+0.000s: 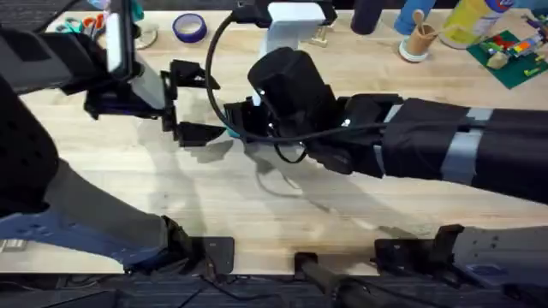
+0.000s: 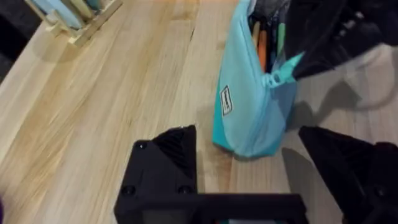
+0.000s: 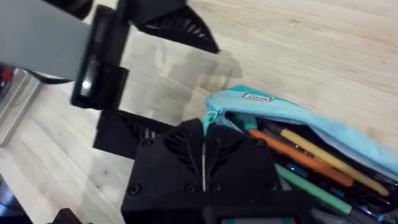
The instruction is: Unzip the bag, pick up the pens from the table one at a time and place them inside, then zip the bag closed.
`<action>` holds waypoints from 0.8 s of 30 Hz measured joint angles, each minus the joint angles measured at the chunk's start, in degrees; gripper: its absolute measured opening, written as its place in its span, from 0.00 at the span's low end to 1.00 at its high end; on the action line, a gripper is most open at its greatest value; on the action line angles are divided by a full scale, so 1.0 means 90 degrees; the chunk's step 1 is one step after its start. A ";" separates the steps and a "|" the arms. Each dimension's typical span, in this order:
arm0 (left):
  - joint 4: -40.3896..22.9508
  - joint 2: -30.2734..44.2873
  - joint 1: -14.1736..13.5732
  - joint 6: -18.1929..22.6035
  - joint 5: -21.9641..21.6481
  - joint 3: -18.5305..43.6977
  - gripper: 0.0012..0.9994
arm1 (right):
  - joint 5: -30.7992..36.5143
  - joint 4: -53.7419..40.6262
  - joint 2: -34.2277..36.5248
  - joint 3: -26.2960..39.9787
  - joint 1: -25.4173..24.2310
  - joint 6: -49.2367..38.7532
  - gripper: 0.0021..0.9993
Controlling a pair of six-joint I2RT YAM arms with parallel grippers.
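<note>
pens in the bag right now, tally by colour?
In the open bag, right wrist view:
orange pen: 1
yellow pen: 1
green pen: 1
Total: more than 3 pens, with dark ones beside these

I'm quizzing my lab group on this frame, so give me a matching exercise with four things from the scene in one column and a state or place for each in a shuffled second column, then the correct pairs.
Things:
1. bag
2. pens
3. left gripper
4. right gripper

States or places:
A. open, fingers either side of the pouch end
B. shut on the zipper pull
C. lying inside the pouch
D. unzipped, resting on the table

Pairs: 1-D, 2-C, 3-A, 4-B
</note>
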 joint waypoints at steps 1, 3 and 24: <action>0.0076 0.0020 -0.0094 -0.0100 0.0012 0.0000 0.99 | 0.0000 -0.0002 0.0000 0.0000 0.0000 -0.0009 0.03; 0.0215 0.0038 -0.0315 -0.0307 0.0041 0.0000 0.99 | -0.0003 0.0000 -0.0002 0.0000 0.0000 -0.0016 0.03; 0.0394 0.0038 -0.0975 -0.0990 -0.0265 0.0000 0.05 | -0.0005 -0.0133 -0.0002 0.0000 -0.0016 -0.0016 0.03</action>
